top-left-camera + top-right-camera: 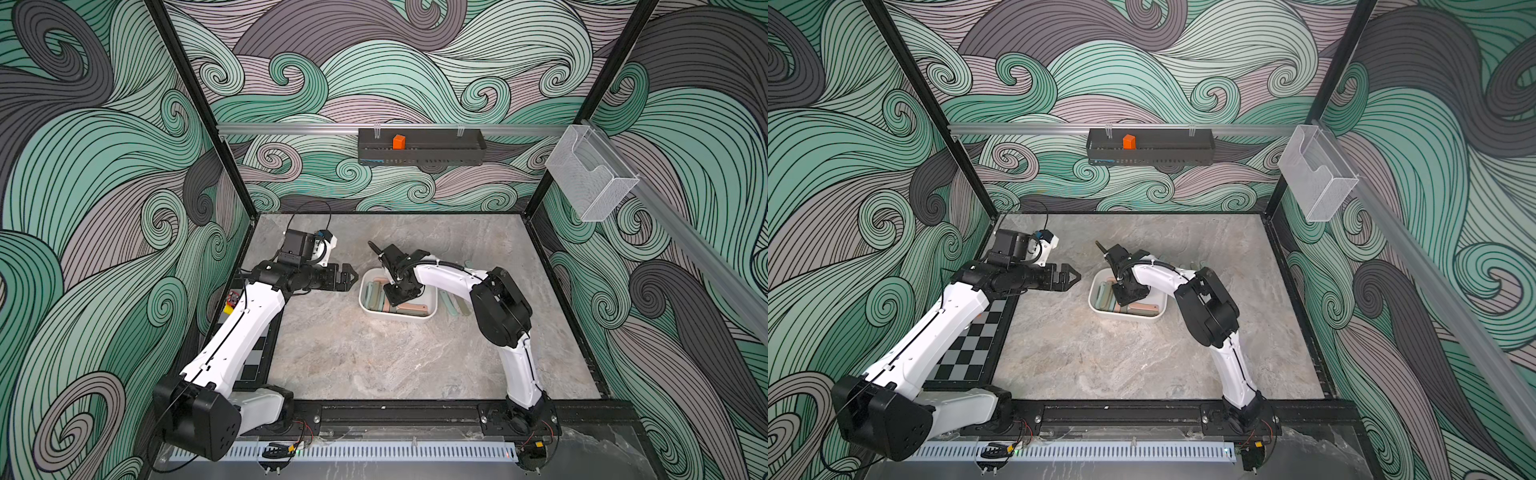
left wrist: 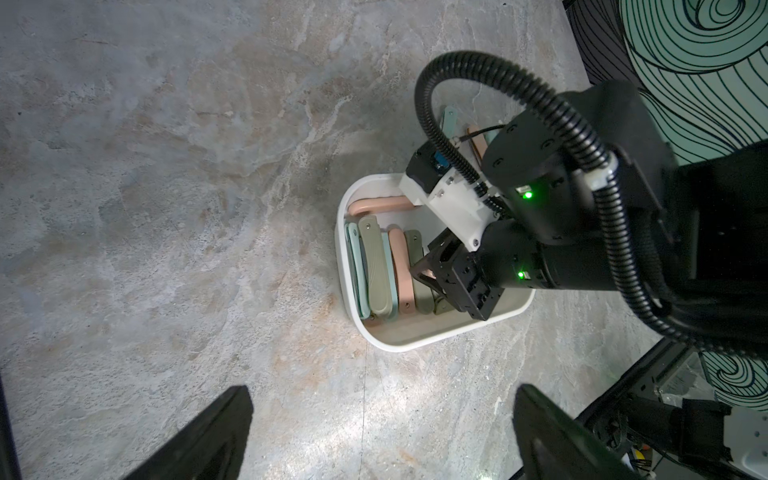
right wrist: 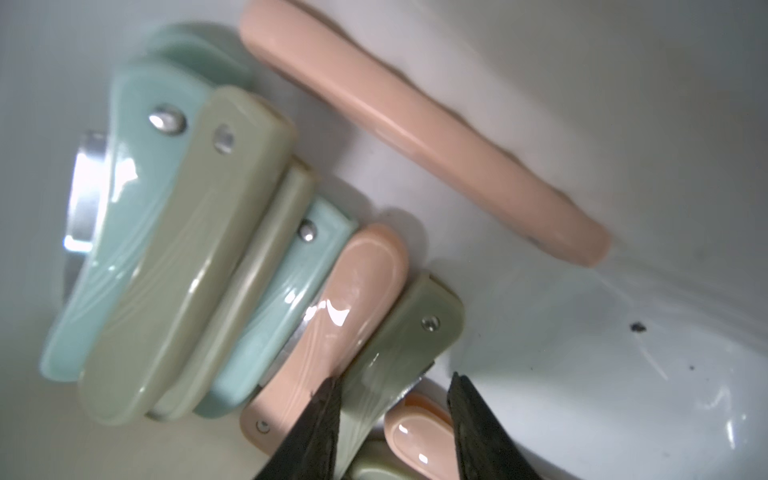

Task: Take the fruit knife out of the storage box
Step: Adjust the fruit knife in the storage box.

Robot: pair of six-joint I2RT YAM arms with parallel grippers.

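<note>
The front of the desk (image 1: pixel 374 365) is bare, so there is lots of room there. The left arm (image 1: pixel 232 332) hangs over the left side, its jaws wide apart and holding nothing. The storage box (image 1: pixel 397 316) sits about in the middle of the desk. It is packed with folded fruit knives lying side by side. The right arm (image 1: pixel 519 365) reaches down into it. Its jaws are apart, one on each side of the green fruit knife (image 3: pixel 399 332). A little gap shows, so they are not squeezing yet. The pink knife (image 3: pixel 357 282) presses right against the green one, so I think the jaws could pinch two at once. The shiny handle could also slip out. The low box might slide if a knife catches. More knives (image 1: pixel 455 305) lie past the box toward the right edge, so room there is tight. Far back, the black tray (image 1: pixel 422 151) hangs out of the way.
</note>
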